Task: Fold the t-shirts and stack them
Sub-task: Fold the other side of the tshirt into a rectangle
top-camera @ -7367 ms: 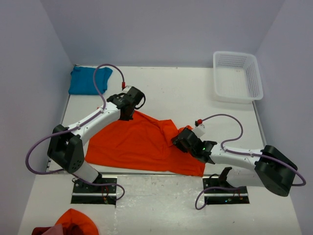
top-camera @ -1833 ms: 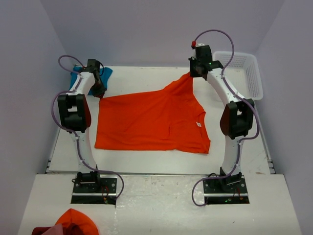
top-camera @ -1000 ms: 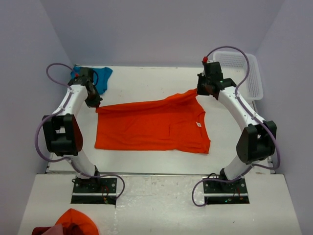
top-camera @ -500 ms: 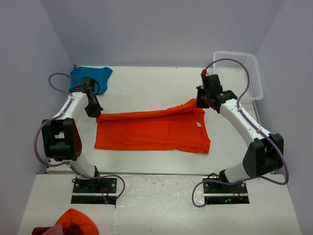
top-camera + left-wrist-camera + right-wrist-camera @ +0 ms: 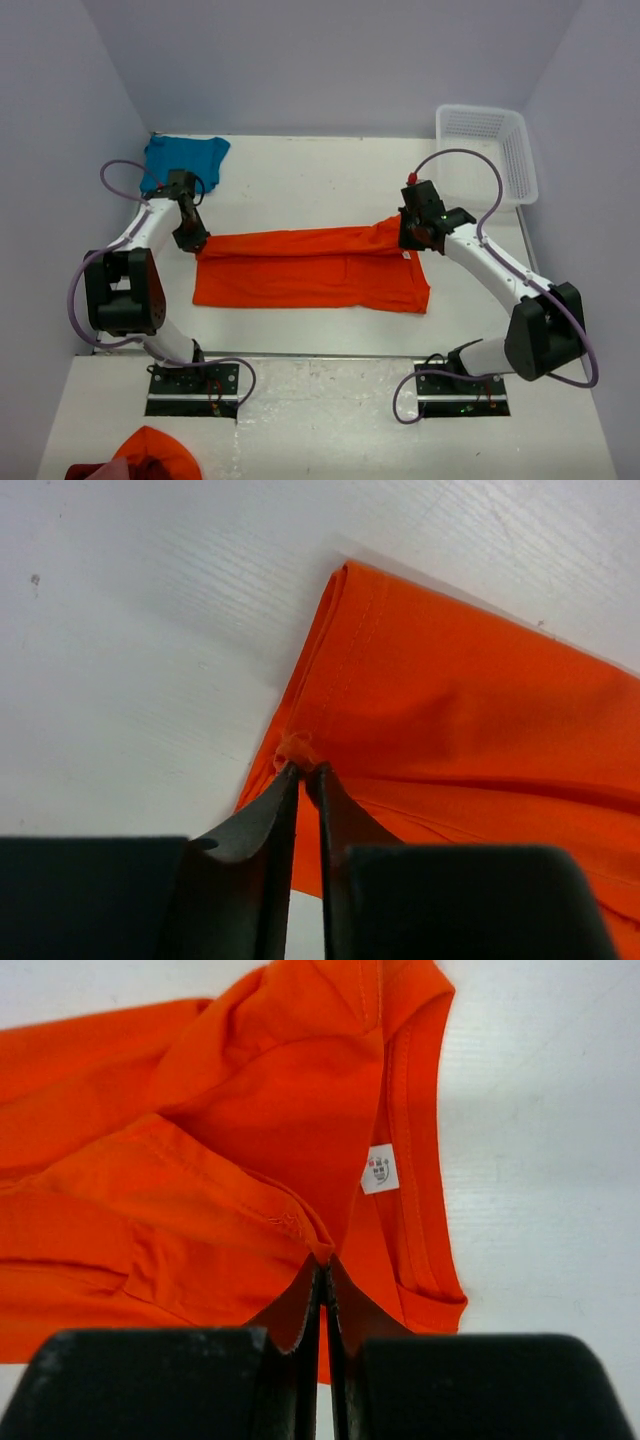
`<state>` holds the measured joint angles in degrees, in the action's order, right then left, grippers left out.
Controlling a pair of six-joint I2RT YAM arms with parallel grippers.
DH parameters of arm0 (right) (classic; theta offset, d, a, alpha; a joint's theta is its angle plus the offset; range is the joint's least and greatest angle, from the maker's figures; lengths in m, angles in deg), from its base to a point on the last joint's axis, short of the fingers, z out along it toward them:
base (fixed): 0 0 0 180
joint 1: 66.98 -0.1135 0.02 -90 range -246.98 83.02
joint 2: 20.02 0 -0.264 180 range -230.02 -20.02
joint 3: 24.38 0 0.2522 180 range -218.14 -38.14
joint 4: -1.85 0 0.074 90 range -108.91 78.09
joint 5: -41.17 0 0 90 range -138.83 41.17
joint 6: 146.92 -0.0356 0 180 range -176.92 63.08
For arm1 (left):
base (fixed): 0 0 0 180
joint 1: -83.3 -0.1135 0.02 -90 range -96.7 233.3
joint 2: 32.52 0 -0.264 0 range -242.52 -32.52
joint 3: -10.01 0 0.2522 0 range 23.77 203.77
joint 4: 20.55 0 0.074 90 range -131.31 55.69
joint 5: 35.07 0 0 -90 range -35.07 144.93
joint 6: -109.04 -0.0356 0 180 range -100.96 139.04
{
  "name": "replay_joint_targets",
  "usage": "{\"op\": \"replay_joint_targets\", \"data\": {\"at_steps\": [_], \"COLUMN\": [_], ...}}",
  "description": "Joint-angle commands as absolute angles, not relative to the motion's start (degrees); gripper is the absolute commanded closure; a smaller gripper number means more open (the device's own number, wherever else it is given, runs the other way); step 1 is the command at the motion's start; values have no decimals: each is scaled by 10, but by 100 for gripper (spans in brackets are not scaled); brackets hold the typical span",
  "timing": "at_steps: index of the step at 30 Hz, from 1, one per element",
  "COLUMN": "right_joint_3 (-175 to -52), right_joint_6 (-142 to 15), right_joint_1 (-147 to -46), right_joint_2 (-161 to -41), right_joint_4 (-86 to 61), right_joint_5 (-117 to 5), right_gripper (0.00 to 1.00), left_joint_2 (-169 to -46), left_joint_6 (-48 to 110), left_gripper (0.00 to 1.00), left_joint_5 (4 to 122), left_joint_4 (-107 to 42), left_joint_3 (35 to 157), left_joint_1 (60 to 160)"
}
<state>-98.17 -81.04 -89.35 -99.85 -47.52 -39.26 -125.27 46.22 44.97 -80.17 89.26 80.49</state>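
Orange t-shirt (image 5: 310,270) lies mid-table as a long doubled band. Your right gripper (image 5: 325,1265) clamps a folded hem near the white label (image 5: 380,1168). The left gripper (image 5: 303,770) sits nearly closed at a pucker of cloth; you cannot tell whether it grips. Uneven letting go could drag a corner and skew the fold. The teal t-shirt (image 5: 185,158) lies close behind your left arm; the basket (image 5: 520,160) stands well apart
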Motion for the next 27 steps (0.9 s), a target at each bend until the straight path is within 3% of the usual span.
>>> {"op": "replay_joint_targets", "data": {"at_steps": [1, 3, 4, 6, 7, 8, 12, 15, 18, 19, 24, 27], "right_joint_3": [-962, -947, -940, -937, -939, -940, -939, -945, -1030, -1066, -1127, -1154], "right_joint_6": [-856, -882, -886, -902, -908, -912, -909, -849, -813, -804, -791, -794], "right_joint_1": [-911, -925, -929, -947, -953, -960, -970, -971, -970, -970, -941, -937], "right_joint_2": [-971, -954, -947, -924, -916, -908, -854, -892, -977, -1023, -1118, -1177], "right_joint_4": [-490, -505, -509, -525, -535, -552, -564, -498, -500, -495, -458, -461], "right_joint_5": [-347, -328, -320, -305, -286, -281, -279, -340, -378, -394, -520, -533], "right_gripper": [100, 97, 85, 76, 61, 56, 45, 47, 49, 48, 45, 48], "left_joint_2": [-1217, -1198, -1172, -1140, -1106, -1087, -1035, -1091, -1191, -1205, -1242, -1257], "left_joint_6": [467, 479, 499, 514, 537, 546, 567, 545, 527, 523, 505, 495], "left_gripper": [84, 71, 61, 47, 39, 32, 29, 40, 91, 100, 100, 100], "left_joint_5": [439, 452, 459, 464, 448, 441, 426, 464, 493, 510, 527, 525], "left_joint_4": [-791, -797, -800, -805, -808, -809, -789, -750, -768, -766, -743, -745], "left_joint_3": [871, 864, 857, 849, 842, 838, 832, 847, 899, 907, 907, 918], "left_joint_1": [807, 812, 814, 823, 827, 843, 851, 858, 867, 867, 872, 871]}}
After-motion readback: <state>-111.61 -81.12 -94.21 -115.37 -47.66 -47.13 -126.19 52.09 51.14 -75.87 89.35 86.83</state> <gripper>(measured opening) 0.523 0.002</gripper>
